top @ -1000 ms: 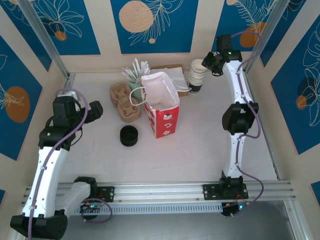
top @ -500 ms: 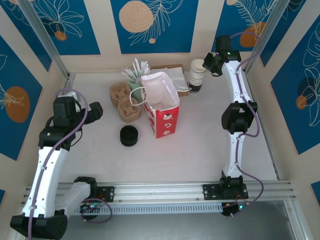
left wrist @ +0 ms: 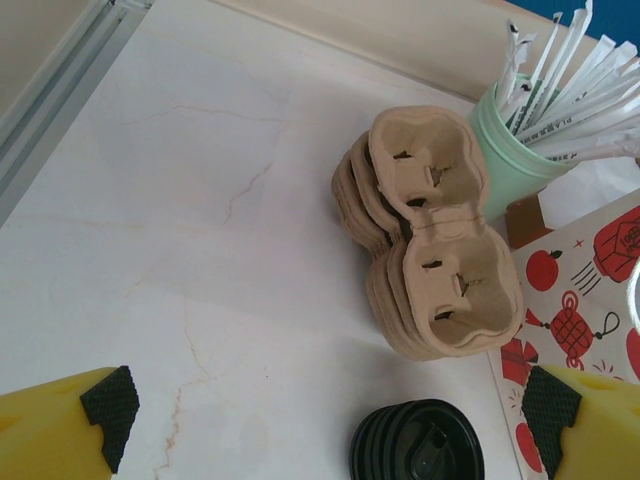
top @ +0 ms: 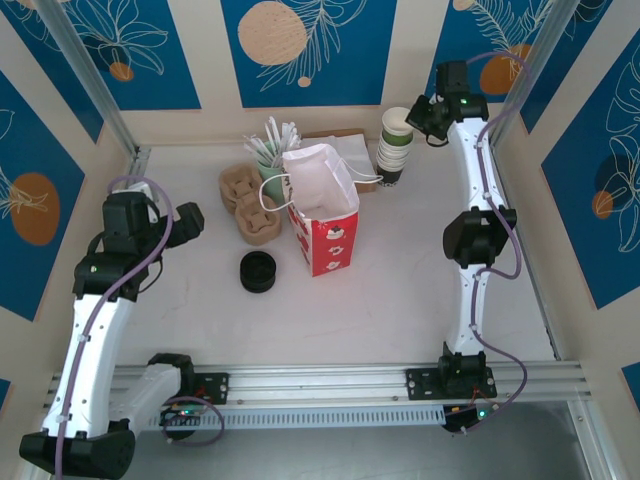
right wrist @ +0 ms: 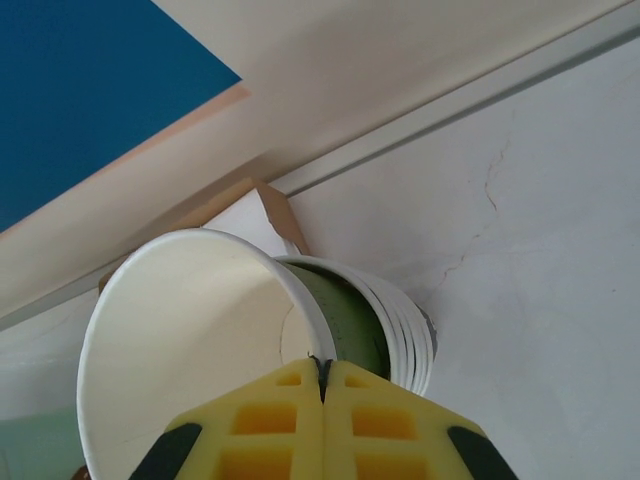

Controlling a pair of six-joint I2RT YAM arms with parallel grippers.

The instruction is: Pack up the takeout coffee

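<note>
At the far right of the desk (top: pixel 400 290), the right tool (right wrist: pixel 321 372) is pinched closed on the rim of a coffee cup (top: pixel 397 124), with one finger inside the mouth and one outside. That grip suits a thin paper wall which would buckle if squeezed across its width. The cup is white inside and dark green outside. It tilts at the top of the stack of cups (top: pixel 393 158), and whether its base has come clear of the cup below cannot be told from the wrist view. Taking it by the lip probably lets one cup peel off without dragging the rest along. This cup has no lid on it, so the packing looks to be at its first step. The black lids (top: pixel 258 271) sit in a short pile near the middle of the desk. They are just left of the red paper bag (top: pixel 322 215), which stands upright with its mouth open, ready to take a finished cup from above. The left tool (left wrist: pixel 328 410) hangs over the left side of the desk with its fingers spread wide and nothing between them. It looks toward the cardboard cup holders (left wrist: pixel 430 230) and the lids just near of them, so it is likely placed to fetch one of those. A green pot of wrapped straws (left wrist: pixel 515 150) stands touching the far end of the holders.
</note>
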